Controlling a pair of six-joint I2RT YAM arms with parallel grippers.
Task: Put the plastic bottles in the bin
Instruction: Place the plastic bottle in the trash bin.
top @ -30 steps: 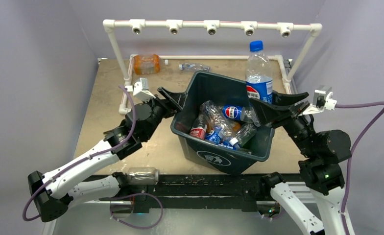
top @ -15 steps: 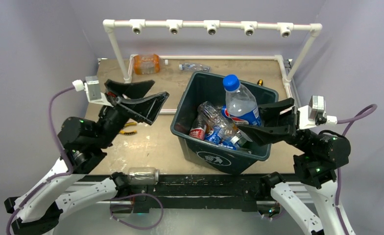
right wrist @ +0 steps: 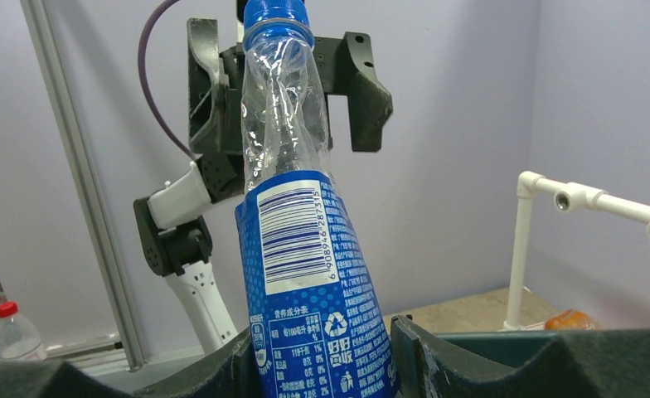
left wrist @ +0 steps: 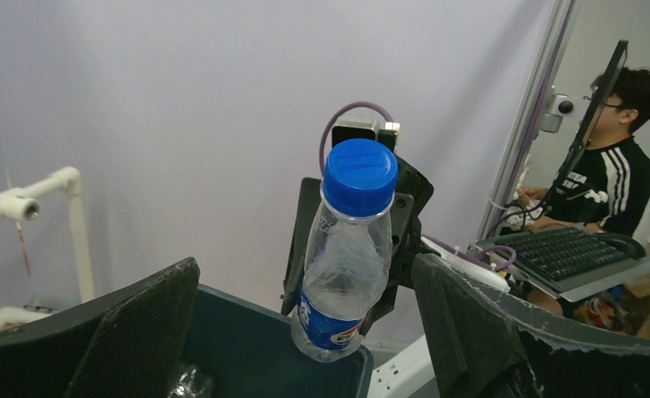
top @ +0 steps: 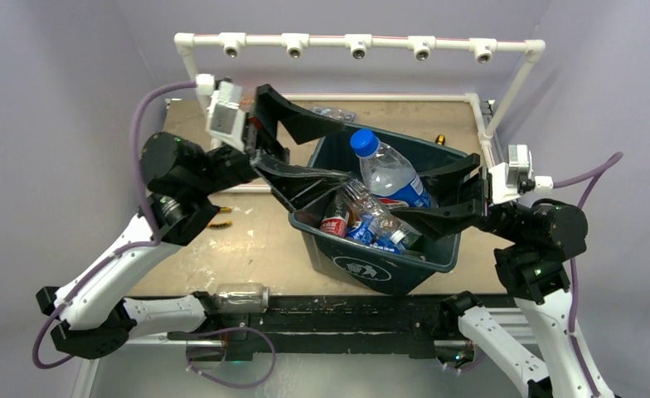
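The dark green bin (top: pixel 371 269) stands mid-table with several crushed plastic bottles (top: pixel 363 217) inside. My right gripper (top: pixel 417 195) is shut on the lower body of a clear bottle (top: pixel 388 174) with a blue cap and blue label, holding it tilted left above the bin. The right wrist view shows that bottle (right wrist: pixel 305 274) pinched between my right gripper's (right wrist: pixel 322 348) fingers. My left gripper (top: pixel 330 153) hangs wide open over the bin's left rim, facing the bottle (left wrist: pixel 342 257), nothing between its fingers (left wrist: pixel 147 332). Bin wall (left wrist: pixel 247 348) shows below.
A clear bottle (top: pixel 330 112) lies at the table's back, an orange one (right wrist: pixel 572 319) near the white pipe frame (top: pixel 359 43). Another clear bottle (top: pixel 240 297) rests on the front rail. A yellow-and-black pair of pliers lies left of the bin.
My left gripper opened wide, pulled away from the bin's left rim, rose and swung back above it. My right gripper carried the bottle from upright at the bin's back right to tilted over its middle.
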